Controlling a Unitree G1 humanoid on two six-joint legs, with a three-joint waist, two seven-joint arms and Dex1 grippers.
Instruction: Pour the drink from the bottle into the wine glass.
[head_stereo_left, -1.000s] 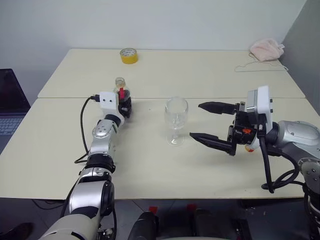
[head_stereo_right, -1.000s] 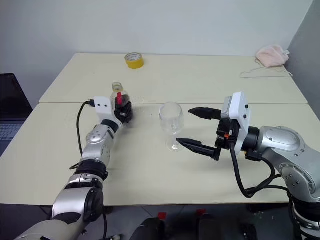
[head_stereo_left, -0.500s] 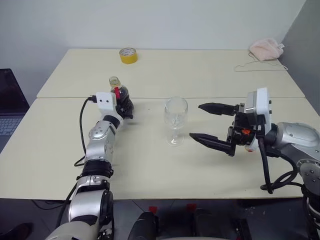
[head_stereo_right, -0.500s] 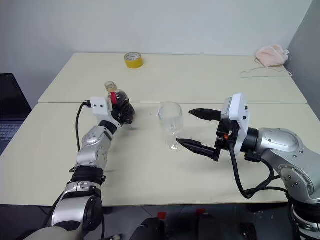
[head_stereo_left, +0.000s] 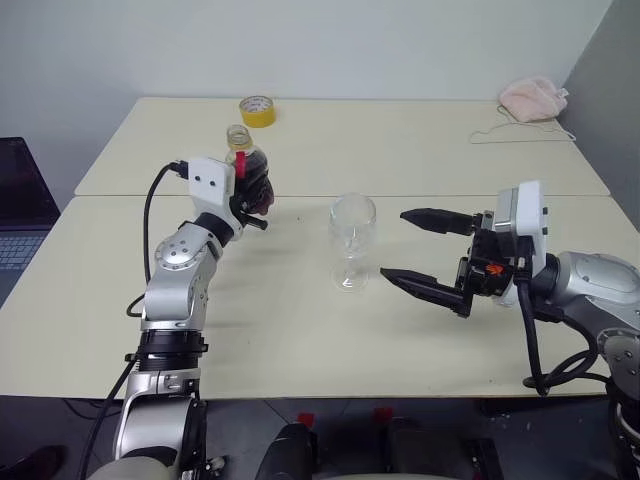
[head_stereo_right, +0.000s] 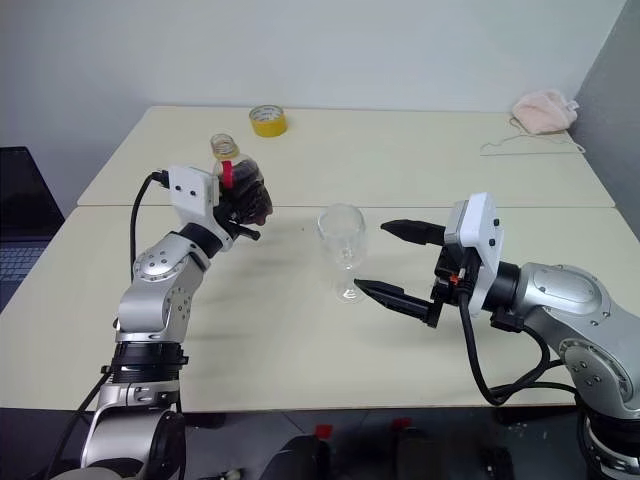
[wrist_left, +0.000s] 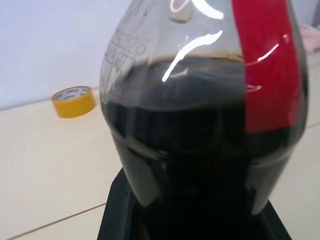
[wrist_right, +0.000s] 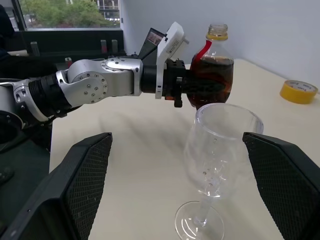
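Left tool (head_stereo_left: 252, 200) clamped on bottle (head_stereo_left: 249, 176), held above desk (head_stereo_left: 300, 330), left of empty wine glass (head_stereo_left: 352, 240). Right tool (head_stereo_left: 415, 250) gaping beside the glass, gripping nothing. Risks: unsteadied glass tips; cap looks off, so the drink (wrist_left: 200, 140) can spill.

Two pale cream tables (head_stereo_left: 420, 330) stood pushed together in front of me, a thin seam running between them. Behind them rose a plain white wall (head_stereo_left: 330, 45), with a grey partition (head_stereo_left: 605, 90) at the right. A dark laptop (head_stereo_left: 20, 205) sat off to my left. Through a window (wrist_right: 65, 12) I saw green trees and daylight.
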